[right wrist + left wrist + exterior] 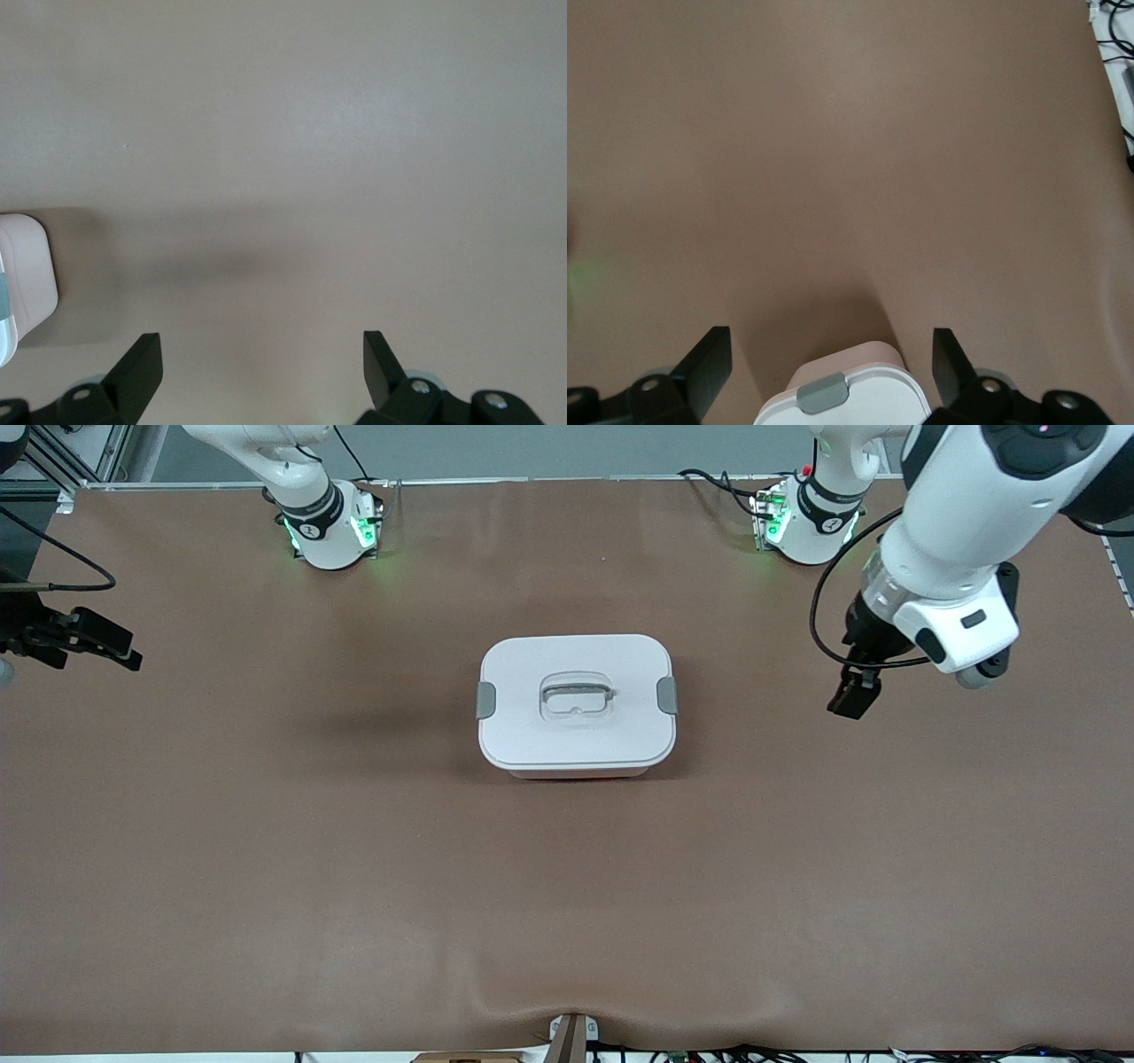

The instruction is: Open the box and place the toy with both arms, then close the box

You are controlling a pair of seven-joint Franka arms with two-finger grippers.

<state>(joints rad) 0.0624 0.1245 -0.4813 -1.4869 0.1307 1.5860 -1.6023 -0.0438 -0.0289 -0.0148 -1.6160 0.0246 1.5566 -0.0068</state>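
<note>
White-lidded box (576, 704) with grey latches (486, 700) on a plain brown table (266, 824).

Box (576, 704) with lid on at mid-desk (266, 824), between left gripper (855, 691) over the left arm's end and right gripper (89, 642) over the right arm's end.

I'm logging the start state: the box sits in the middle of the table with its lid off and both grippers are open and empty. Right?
Not quite: the front view shows the white lid on the box. The rest holds: it sits mid-table, and the left gripper and right gripper are open and empty.
</note>
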